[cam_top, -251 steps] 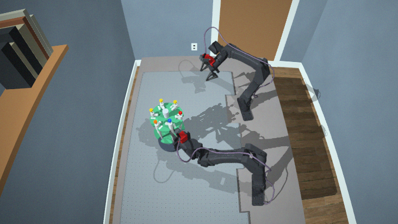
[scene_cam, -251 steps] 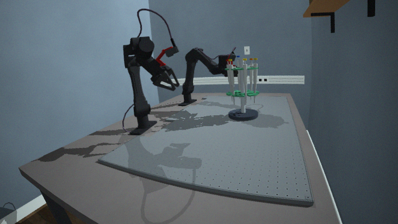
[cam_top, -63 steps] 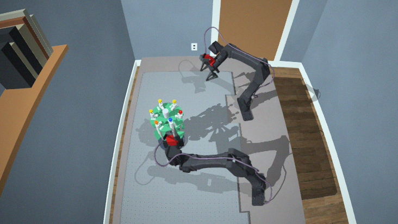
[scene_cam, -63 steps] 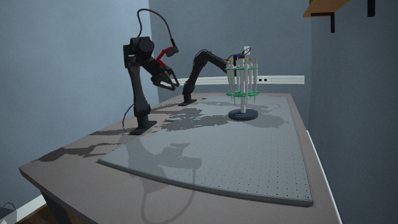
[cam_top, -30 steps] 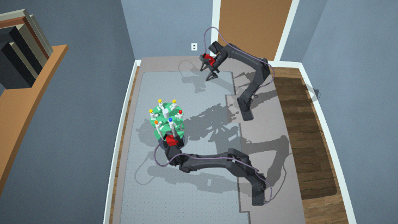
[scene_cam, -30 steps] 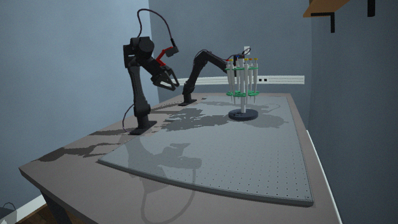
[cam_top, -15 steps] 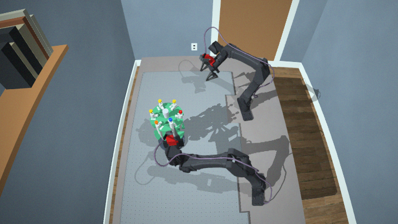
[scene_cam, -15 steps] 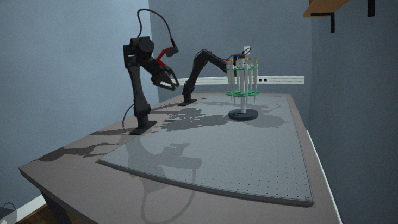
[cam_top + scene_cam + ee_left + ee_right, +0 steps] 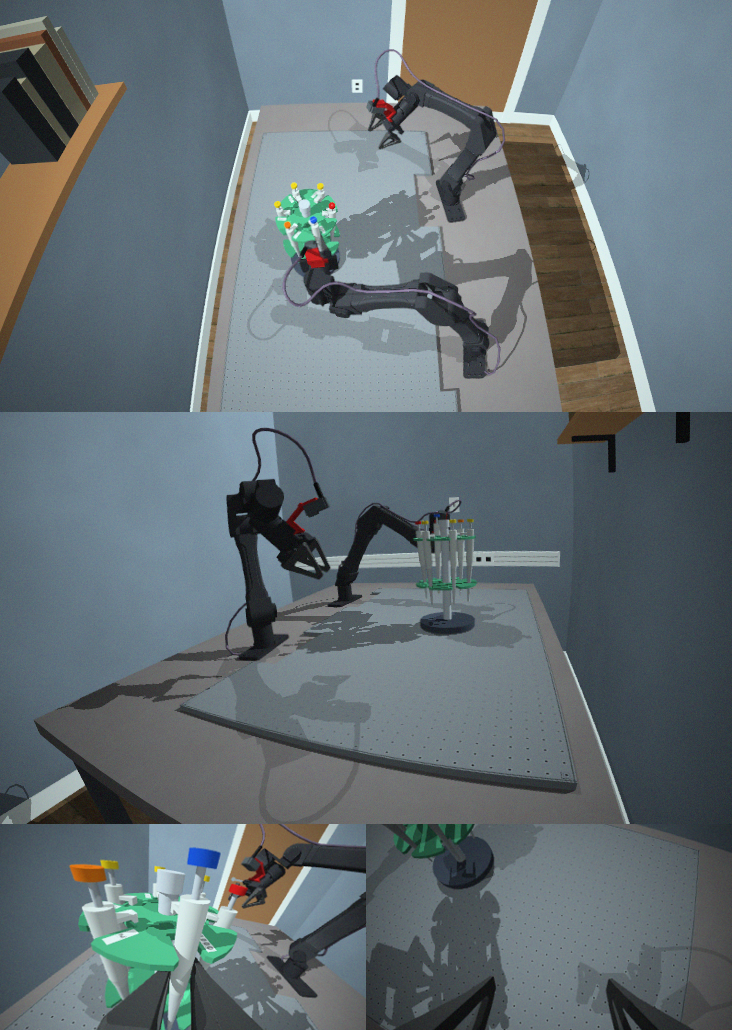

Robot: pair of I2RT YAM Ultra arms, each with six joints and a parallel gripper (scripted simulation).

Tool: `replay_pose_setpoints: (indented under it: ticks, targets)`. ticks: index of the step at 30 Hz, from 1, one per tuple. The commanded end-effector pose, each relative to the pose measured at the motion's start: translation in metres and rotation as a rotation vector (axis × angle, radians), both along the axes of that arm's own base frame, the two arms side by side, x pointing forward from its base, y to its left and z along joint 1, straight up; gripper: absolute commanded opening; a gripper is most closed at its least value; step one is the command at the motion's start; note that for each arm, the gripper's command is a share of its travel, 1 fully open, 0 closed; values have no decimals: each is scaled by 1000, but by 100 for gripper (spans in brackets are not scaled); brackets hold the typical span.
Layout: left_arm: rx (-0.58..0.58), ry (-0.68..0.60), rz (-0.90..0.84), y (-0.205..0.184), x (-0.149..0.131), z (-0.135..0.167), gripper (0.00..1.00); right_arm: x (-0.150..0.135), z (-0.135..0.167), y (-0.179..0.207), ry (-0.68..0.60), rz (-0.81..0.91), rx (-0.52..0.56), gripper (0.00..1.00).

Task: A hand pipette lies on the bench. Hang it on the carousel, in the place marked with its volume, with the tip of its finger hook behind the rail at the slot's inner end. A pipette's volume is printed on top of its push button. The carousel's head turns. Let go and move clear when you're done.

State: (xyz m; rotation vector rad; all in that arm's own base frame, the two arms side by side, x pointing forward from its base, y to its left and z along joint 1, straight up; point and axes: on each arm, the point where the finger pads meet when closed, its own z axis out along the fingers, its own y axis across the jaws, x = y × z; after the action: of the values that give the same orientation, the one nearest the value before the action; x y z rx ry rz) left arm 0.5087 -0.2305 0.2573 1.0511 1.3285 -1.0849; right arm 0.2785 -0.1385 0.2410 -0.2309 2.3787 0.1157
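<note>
A white pipette with a blue button [image 9: 317, 235] [image 9: 436, 515] [image 9: 189, 927] stands nearly upright, slightly tilted, at the near edge of the green carousel [image 9: 307, 236] [image 9: 447, 601] [image 9: 142, 949]. My left gripper [image 9: 182, 959] is shut on its lower body. Its finger hook points inward toward the hub in the left wrist view; whether the hook's tip is behind the rail is hidden by the body. A label reading 1000 [image 9: 207, 944] is just right of the pipette. The print on the blue button is not visible. My right gripper [image 9: 375, 138] [image 9: 324, 572] [image 9: 550, 983] is open and empty, far from the carousel.
An orange-topped pipette [image 9: 291, 236] [image 9: 100, 922] hangs left of the blue one, a red-topped one [image 9: 331, 206] [image 9: 237, 888] right of it. Several yellow-topped pipettes hang at the back. The carousel's dark round base [image 9: 447, 624] [image 9: 483, 863] stands on the perforated board [image 9: 286, 368].
</note>
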Motion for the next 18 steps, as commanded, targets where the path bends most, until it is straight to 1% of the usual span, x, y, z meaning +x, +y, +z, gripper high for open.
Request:
replay_pose_setpoints:
  ticks: [1, 15, 18]
  targets:
    - [-11, -90, -31, -8, -5, 25, 12, 5, 12, -4, -42, 5, -18, 100]
    - [-11, -90, -31, -8, -5, 25, 12, 5, 12, -4, -42, 5, -18, 100]
    - [-9, -71, -31, -9, -2, 12, 12, 5, 12, -4, -42, 5, -18, 100]
